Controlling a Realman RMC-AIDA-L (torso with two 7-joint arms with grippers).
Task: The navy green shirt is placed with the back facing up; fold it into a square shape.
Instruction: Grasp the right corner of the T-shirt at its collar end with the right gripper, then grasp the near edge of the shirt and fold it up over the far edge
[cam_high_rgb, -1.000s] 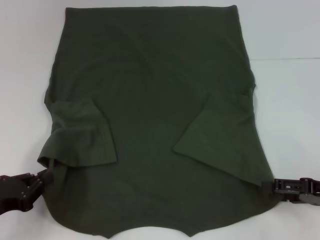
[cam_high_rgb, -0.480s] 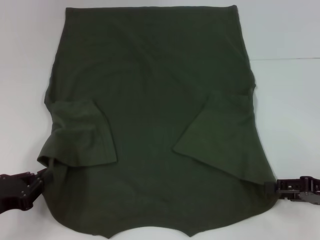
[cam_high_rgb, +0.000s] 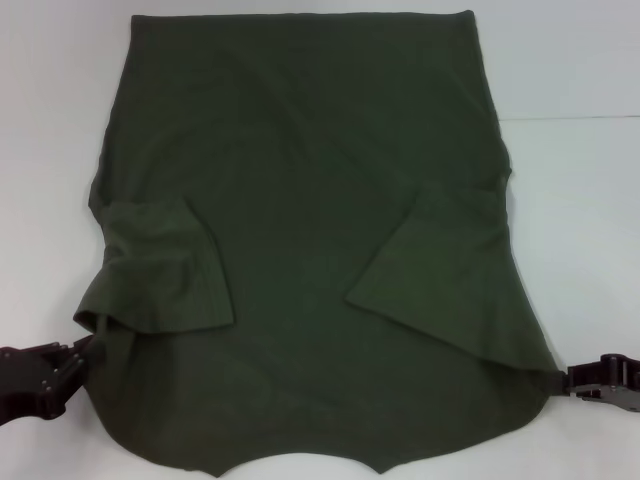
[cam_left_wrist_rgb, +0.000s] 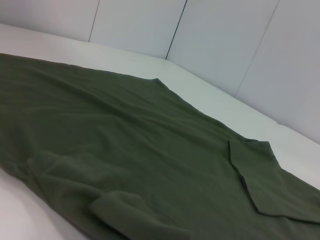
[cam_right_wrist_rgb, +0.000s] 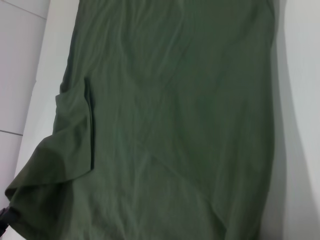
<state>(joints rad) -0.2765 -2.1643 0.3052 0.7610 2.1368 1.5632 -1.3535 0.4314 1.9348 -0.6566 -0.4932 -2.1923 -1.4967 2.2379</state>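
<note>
The navy green shirt (cam_high_rgb: 310, 200) lies flat on the white table (cam_high_rgb: 580, 200), with both short sleeves folded in over the body. My left gripper (cam_high_rgb: 84, 348) is at the shirt's near left edge, just below the folded left sleeve (cam_high_rgb: 160, 270), shut on the fabric there. My right gripper (cam_high_rgb: 566, 380) is at the near right corner, closing on the tip of the cloth, which is drawn out toward it. The left wrist view (cam_left_wrist_rgb: 125, 150) and the right wrist view (cam_right_wrist_rgb: 175, 125) show only the shirt spread on the table.
White table surface (cam_high_rgb: 50, 150) shows on both sides of the shirt and beyond its far edge. White wall panels (cam_left_wrist_rgb: 225, 40) stand behind the table in the left wrist view. The shirt's near edge reaches the bottom of the head view.
My right gripper has begun closing on the shirt's near right corner. My left gripper has stayed in place. The rest of the shirt lies as before.
</note>
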